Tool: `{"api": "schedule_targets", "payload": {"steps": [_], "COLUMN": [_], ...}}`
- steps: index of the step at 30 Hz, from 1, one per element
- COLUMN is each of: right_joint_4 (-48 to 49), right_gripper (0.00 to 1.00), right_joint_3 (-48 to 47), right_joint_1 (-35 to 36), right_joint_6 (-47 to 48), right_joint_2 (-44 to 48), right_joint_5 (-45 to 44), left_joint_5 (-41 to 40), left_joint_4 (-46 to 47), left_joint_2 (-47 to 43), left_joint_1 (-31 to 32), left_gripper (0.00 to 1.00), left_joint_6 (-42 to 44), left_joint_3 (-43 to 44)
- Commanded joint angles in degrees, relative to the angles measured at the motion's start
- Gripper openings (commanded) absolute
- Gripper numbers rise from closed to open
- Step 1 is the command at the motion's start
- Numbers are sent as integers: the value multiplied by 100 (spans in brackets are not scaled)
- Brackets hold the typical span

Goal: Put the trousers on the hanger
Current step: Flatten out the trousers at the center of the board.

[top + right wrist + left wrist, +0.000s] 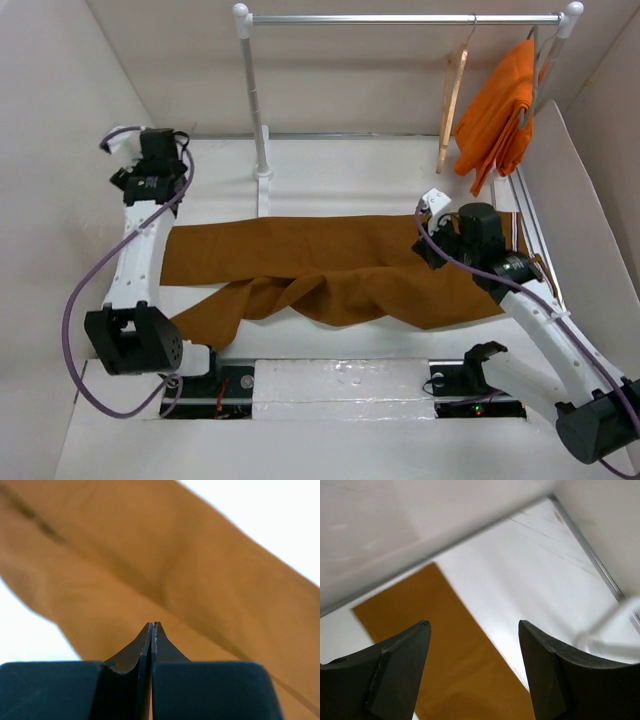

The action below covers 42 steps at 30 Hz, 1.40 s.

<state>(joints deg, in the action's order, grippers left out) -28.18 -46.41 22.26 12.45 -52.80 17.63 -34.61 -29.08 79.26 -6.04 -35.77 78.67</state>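
- Top view first: spotting the trousers sprawled across the middle of the frame on the white table, one leg stretched flat from left to right, the other rumpled and trailing off toward the lower left.
- Up at the upper right, finding the hanger dangling from the clothes rail, well apart from the trousers, with an orange garment draped just beside it on the right.
- Catching the left gripper at the upper left, close to the side wall and beyond the trousers' upper-left corner; no reading its fingers from up here.
- Seeing the right gripper down over the right end of the trousers, fingertips hidden under the wrist.
- Left wrist view: looking out between two dark fingers set wide apart, with nothing between them.
- Beneath the left gripper, picking out a rust-brown strip of trousers running from centre left down to the bottom edge, bare table to its right, and the blurred foot of the clothes rail at the far right.
- Right wrist view: finding the right gripper with its fingers pressed tight together, tips meeting at lower centre.
- Filling nearly the whole frame behind those tips: folded trousers cloth, with white table only at the upper right and the left edge.
- No telling whether any cloth sits nipped between the closed tips.
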Motion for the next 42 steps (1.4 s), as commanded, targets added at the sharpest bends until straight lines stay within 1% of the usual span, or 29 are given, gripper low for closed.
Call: {"api": "schedule_targets", "payload": {"steps": [1, 2, 4, 5, 6, 7, 8, 9, 11, 12, 14, 15, 16, 17, 18, 20, 22, 23, 24, 26, 28, 29, 30, 31, 32, 34, 37, 40, 42], "right_joint_4": [-99, -100, -65, -73, -238, -240, -292, -249, -301, -363, -407, -311, -250, -179, 4, 286, 716, 1005, 1173, 1359, 1788, 1982, 2427, 2536, 2137, 1442, 1114, 806, 298], "right_gripper": [0, 0, 0, 0, 0, 0, 0, 3, 14, 30, 47, 60, 63, 64, 65, 65, 65, 65, 66, 66, 69, 72, 76, 77, 80, 84, 87, 89, 89], "right_joint_3": [-412, -465, -614, -684, -946, -948, -1018, -1028, -1045, -1045, -984, -905, -739, -651, -537, -97, 140, 228, 229, 2, -139, -201, -419, -656, -1381, -2167, -3141, -3767, -4076], "right_joint_1": [-353, -485, -915, -1056, -1405, -1409, -1565, -1880, -2233, -2574, -2919, -3112, -3514, -3727, -3920, -4501, -4835, -5254, -5424, -5705, -5768, -5873, -6082, -6137, -6137, -6076, -6076, -6024, -6023], "right_joint_6": [-207, -269, -444, -497, -689, -691, -882, -954, -1130, -1148, -1218, -1236, -1480, -1578, -1701, -2042, -2211, -2342, -2369, -2553, -2764, -2835, -2896, -2923, -2767, -2128, -1643, -1116, -833], "right_joint_2": [85, 85, 85, 42, -141, -143, -187, -187, -196, -196, -240, -257, -258, -318, -328, -432, -608, -888, -1056, -1372, -1750, -1900, -2101, -2625, -2935, -3820, -4562, -5266, -5846], "right_joint_5": [-408, -409, -287, -243, -199, -198, -172, -94, -171, -285, -374, -374, -304, -208, -137, 222, 451, 600, 836, 647, 164, 188, 693, 855, 778, 427, 847, 794, 804], "left_joint_5": [855, 1025, 1237, 1290, 1395, 1396, 1413, 1561, 1589, 1519, 1300, 1151, 984, 652, 631, 884, 772, 719, 728, 919, 1105, 1288, 1421, 1535, 1745, 1940, 1985, 2002, 1976], "left_joint_4": [-26, -71, -19, 164, 227, 227, 236, 236, 96, 78, 262, 332, 376, 386, 455, 1078, 1360, 1413, 1423, 1361, 1379, 1440, 1519, 1641, 1669, 1521, 1623, 1643, 1546], "left_joint_2": [773, 1001, 1625, 1801, 2334, 2339, 2644, 2803, 3093, 3121, 3017, 2964, 2902, 2754, 2639, 2175, 1962, 1874, 1882, 1978, 2031, 2014, 2005, 2014, 2084, 2277, 2488, 2559, 2647], "left_joint_1": [523, 1021, 1603, 2163, 2560, 2564, 2799, 2802, 2863, 2863, 2863, 2863, 2863, 2802, 2697, 2643, 2573, 2521, 2520, 2214, 1855, 1713, 1564, 1406, 1108, 825, 447, 253, 113], "left_gripper": [67, 67, 66, 66, 66, 66, 67, 67, 67, 68, 68, 69, 69, 70, 71, 72, 72, 73, 73, 73, 73, 73, 73, 73, 73, 73, 73, 73, 73], "left_joint_6": [335, 282, 211, 176, 236, 237, 272, 333, 369, 386, 474, 570, 571, 501, 431, 483, 422, 448, 439, 352, 273, 211, 211, 202, 184, 97, 43, 44, 52], "left_joint_3": [-63, -115, -238, -247, -91, -89, 111, 217, 463, 447, 184, 88, -70, -159, -273, -745, -923, -994, -994, -942, -950, -985, -1038, -1073, -1100, -987, -1081, -1083, -1021]}}
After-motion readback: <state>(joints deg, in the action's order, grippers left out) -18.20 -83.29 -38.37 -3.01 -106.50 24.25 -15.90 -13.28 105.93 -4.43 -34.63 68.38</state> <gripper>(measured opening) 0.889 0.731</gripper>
